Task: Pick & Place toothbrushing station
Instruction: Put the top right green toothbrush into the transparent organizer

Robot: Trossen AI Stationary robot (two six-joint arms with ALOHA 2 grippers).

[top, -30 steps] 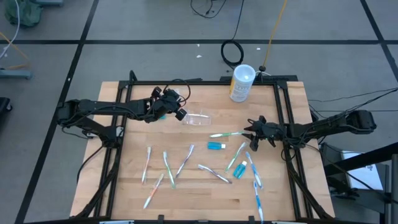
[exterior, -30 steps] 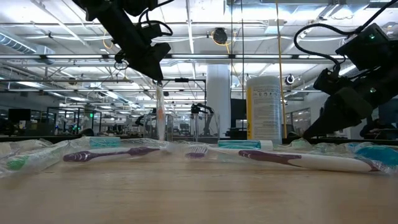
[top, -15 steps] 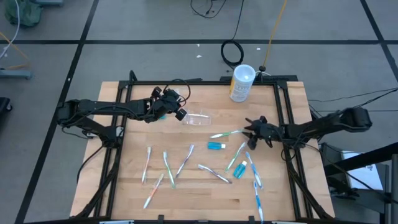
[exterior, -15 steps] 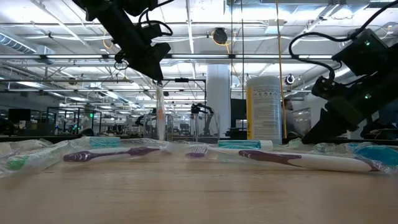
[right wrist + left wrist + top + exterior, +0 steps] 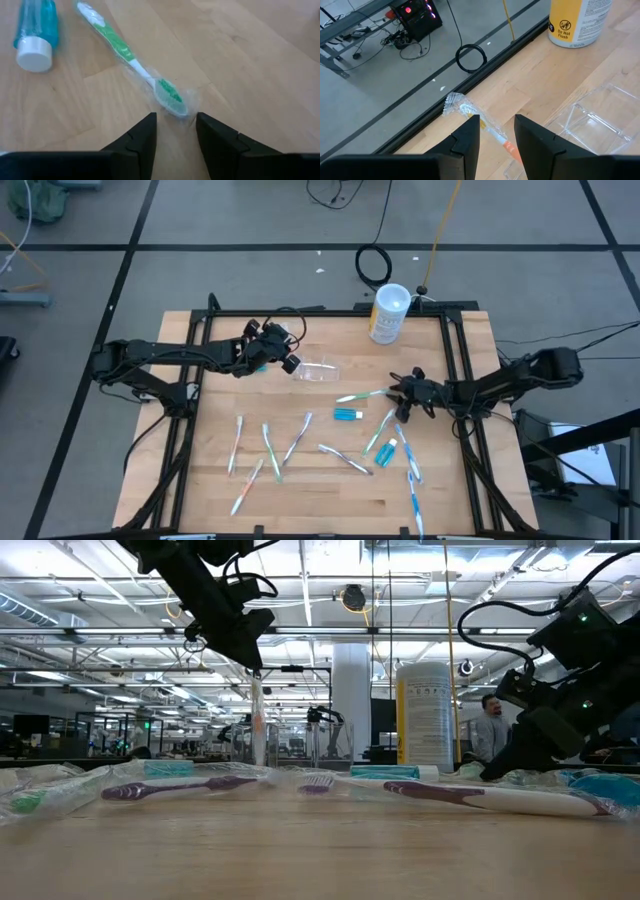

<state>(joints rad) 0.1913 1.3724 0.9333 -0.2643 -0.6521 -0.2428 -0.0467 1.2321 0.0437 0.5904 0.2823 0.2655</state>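
At the table's ten o'clock, seen from above, the left gripper hangs just beside the clear holder, which lies toward twelve o'clock of the table's middle with nothing visibly inside it. The left wrist view shows the two fingers closed on a wrapped toothbrush with an orange handle, its crinkled wrapper end sticking out past the fingertips; so this brush is lifted but not yet set in the holder. Toward three o'clock the right gripper sits low over the head of the green toothbrush, and its wrist view shows the jaws partly apart, one finger to either side of the bristle end, with nothing held; I judge it is lining up a grasp. One teal toothpaste tube lies just at six o'clock of that brush, a second tube farther toward five o'clock. Other brushes lie scattered over the near half of the table, from seven o'clock round to five o'clock, several still in wrappers. The white canister stands at one o'clock, apart from the work. By this showing the job is in its early part: one brush in hand, one about to be taken, and all else, tubes included, yet to be gathered.
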